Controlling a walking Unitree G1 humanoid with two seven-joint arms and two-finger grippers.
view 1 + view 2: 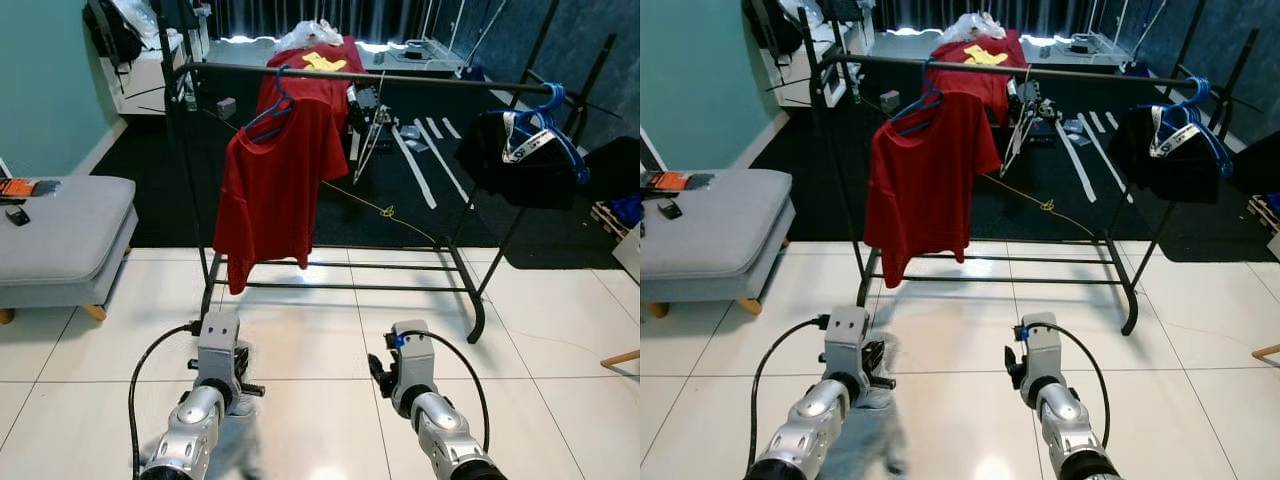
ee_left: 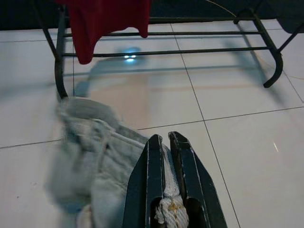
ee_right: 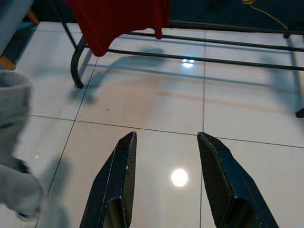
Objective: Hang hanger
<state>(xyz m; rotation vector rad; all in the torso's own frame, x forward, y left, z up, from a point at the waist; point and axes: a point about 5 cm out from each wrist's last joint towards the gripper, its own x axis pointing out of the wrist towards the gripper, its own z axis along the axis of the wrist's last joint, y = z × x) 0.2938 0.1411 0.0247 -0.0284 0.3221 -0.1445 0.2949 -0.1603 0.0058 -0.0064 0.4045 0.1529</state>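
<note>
On the black rack [image 1: 350,77], a red shirt [image 1: 272,180] hangs from a blue hanger [image 1: 272,112]; a dark garment [image 1: 520,160] hangs on another blue hanger [image 1: 552,108] at the right end. Low over the white tiles, the left gripper [image 2: 165,142] pinches a grey cloth [image 2: 95,156]. The right gripper [image 3: 166,137] hovers with its 2 fingers spread, empty.

- A black clothes rack [image 1: 1095,75] stands across the white tiled floor [image 1: 1200,380] and the dark carpet.
- A red T-shirt [image 1: 925,180] hangs on a blue hanger [image 1: 923,103] at the rack's left end.
- A dark garment [image 1: 1165,150] hangs at its right end.
- A grey sofa [image 1: 710,240] stands on the left.
- Both silver arms reach forward low, left arm [image 1: 815,420] and right arm [image 1: 1055,400].
- Grey cloth [image 1: 875,440] hangs blurred below the left arm.
</note>
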